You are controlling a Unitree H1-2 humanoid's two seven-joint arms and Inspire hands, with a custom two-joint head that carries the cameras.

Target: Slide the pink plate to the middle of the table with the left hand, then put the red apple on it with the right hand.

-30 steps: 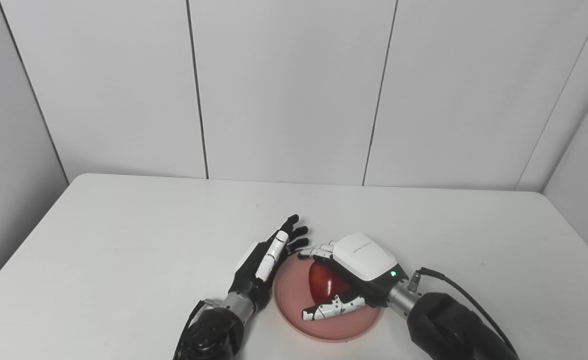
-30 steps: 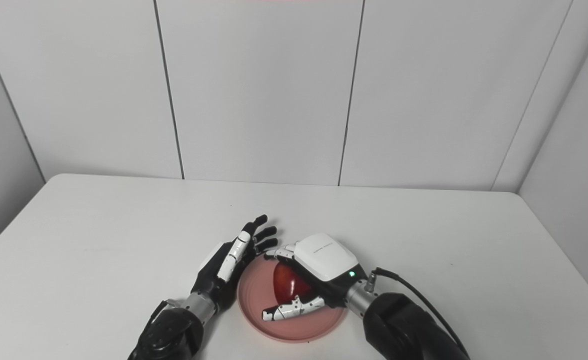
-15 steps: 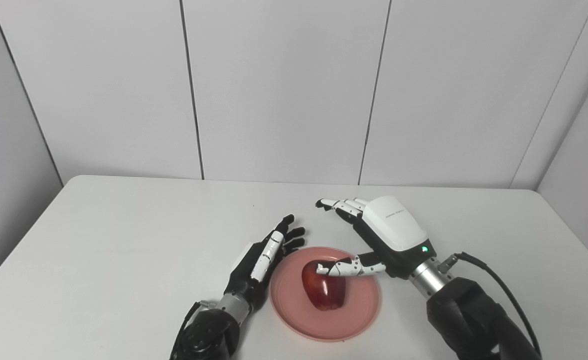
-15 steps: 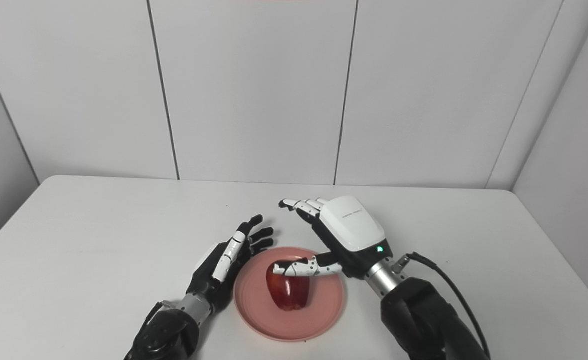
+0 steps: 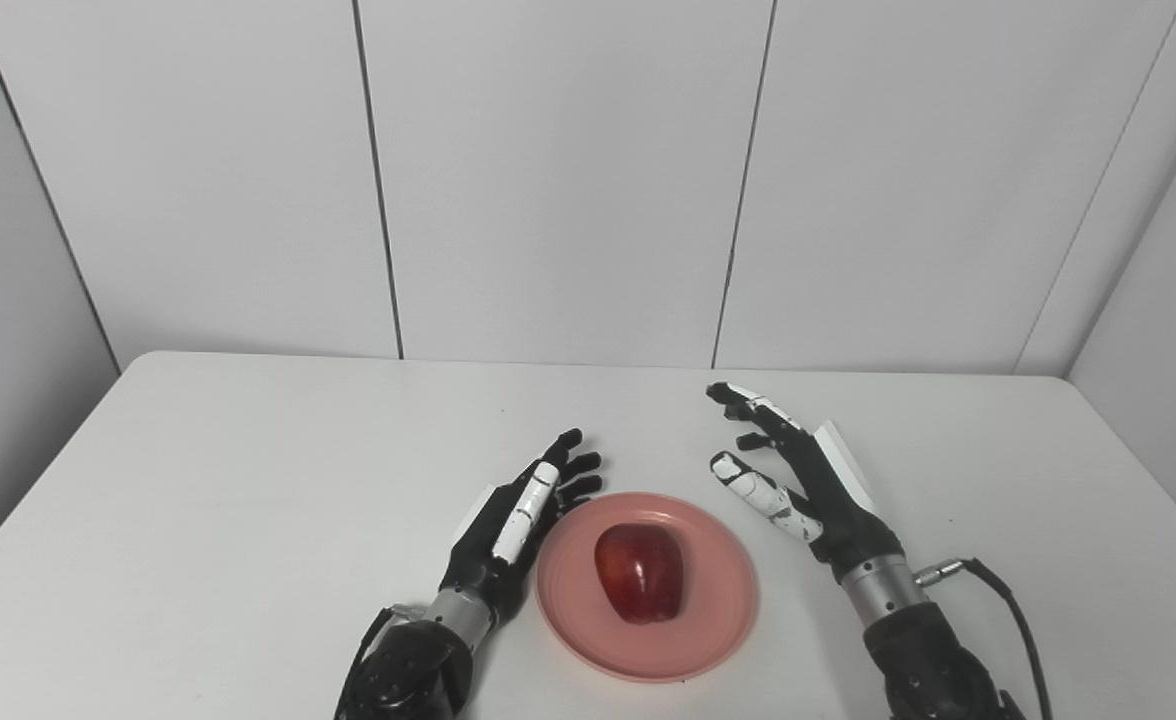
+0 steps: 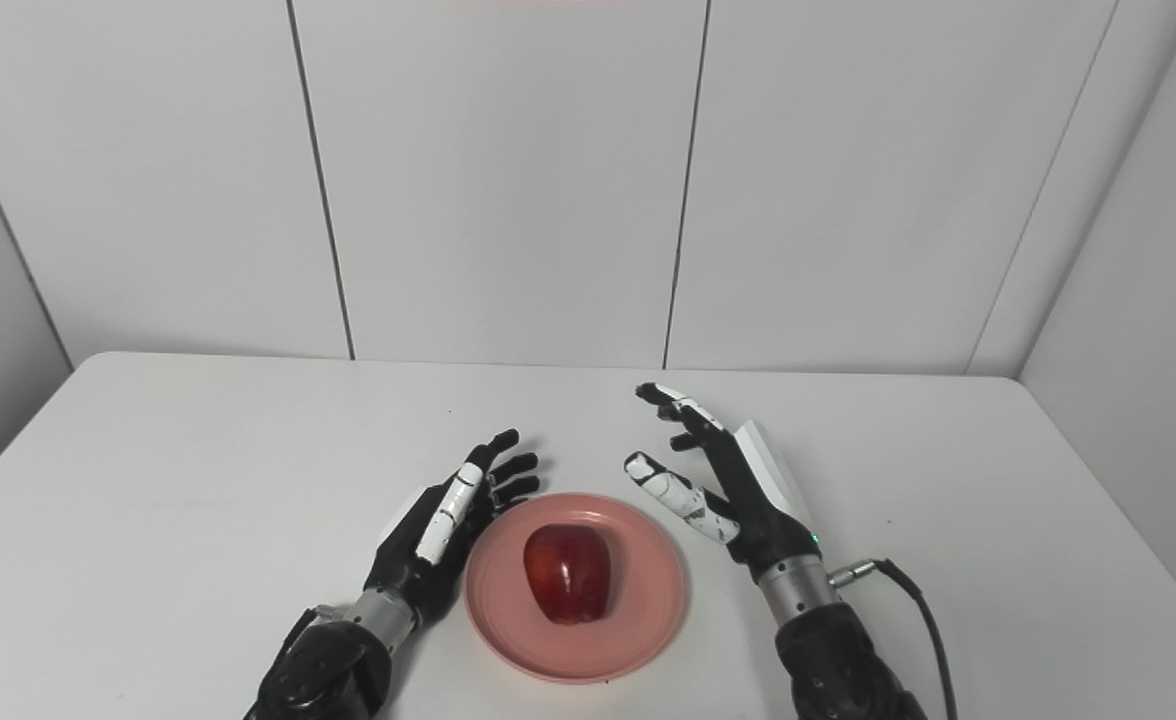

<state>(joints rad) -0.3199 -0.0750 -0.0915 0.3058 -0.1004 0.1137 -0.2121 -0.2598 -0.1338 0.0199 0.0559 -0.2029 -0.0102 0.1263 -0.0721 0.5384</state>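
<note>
A red apple lies on the pink plate, which sits near the table's front edge at the middle. My left hand rests open on its edge against the plate's left rim, fingers straight. To the right of the plate my right hand stands open, palm turned toward the plate and fingers spread, clear of the apple. The same layout shows in the right eye view: apple, plate, left hand, right hand.
The white table stretches to a paneled white wall at the back. A black cable trails from my right wrist.
My right hand let go of the apple, opened, and drew back to the right of the plate, turning its palm inward. The apple stays on the plate. The left hand has not moved.
</note>
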